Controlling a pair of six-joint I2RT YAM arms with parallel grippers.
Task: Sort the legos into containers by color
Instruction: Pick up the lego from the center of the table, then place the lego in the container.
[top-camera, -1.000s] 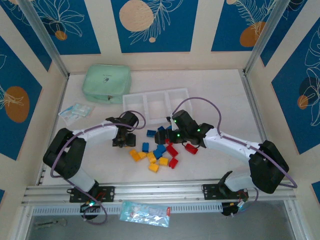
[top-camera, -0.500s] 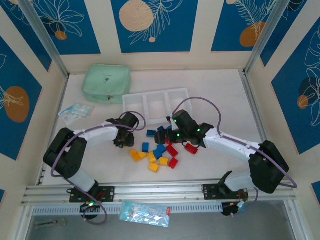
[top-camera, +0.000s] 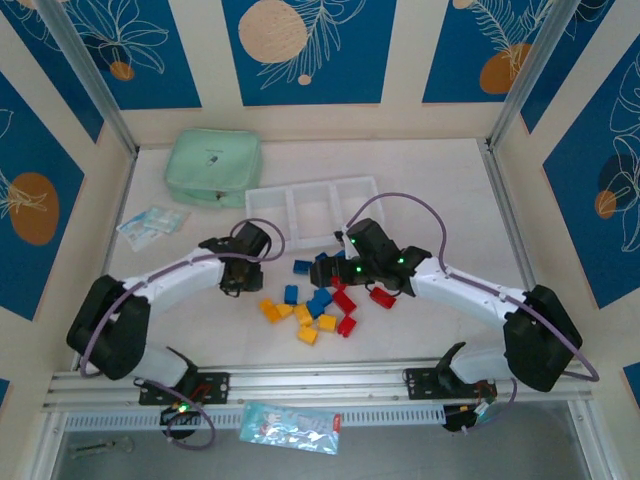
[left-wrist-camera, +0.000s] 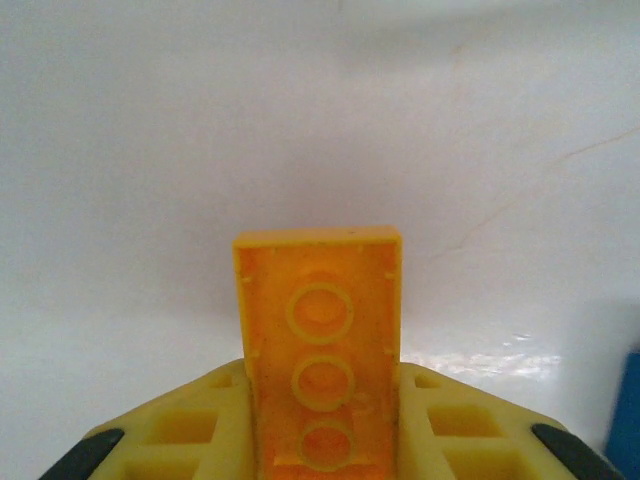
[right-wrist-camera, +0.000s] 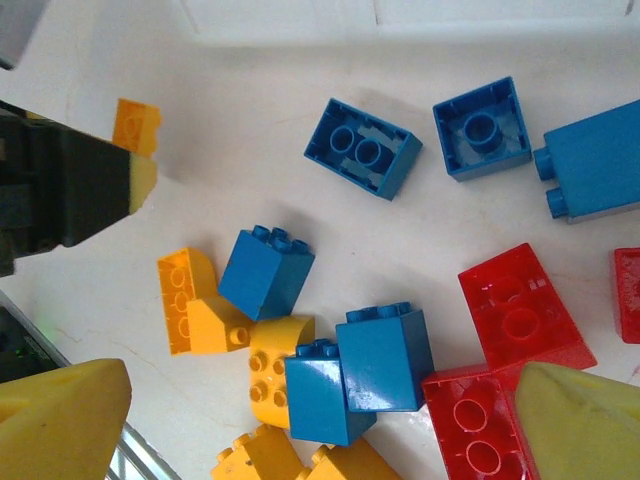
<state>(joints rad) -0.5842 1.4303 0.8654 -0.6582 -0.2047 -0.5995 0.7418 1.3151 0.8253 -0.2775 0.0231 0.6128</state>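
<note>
Left tool (left-wrist-camera: 320, 450) now tight around yellow lego (left-wrist-camera: 318, 330)

legos (top-camera: 320, 303) piled ctr, tray (top-camera: 312, 184) just behind them; pouch (top-camera: 213, 168) beside tray's L end.

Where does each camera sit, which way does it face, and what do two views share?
Top external: above and behind the arm bases, looking down on the table, white tray and legos; both arms show.
Left wrist: on the left arm, looking along the left hand, shut on a yellow-orange brick, toward the table.
Right wrist: on the right arm, looking down past the open right hand at the legos.
Shared: the top and right wrist views both show the left hand and the legos.
</note>
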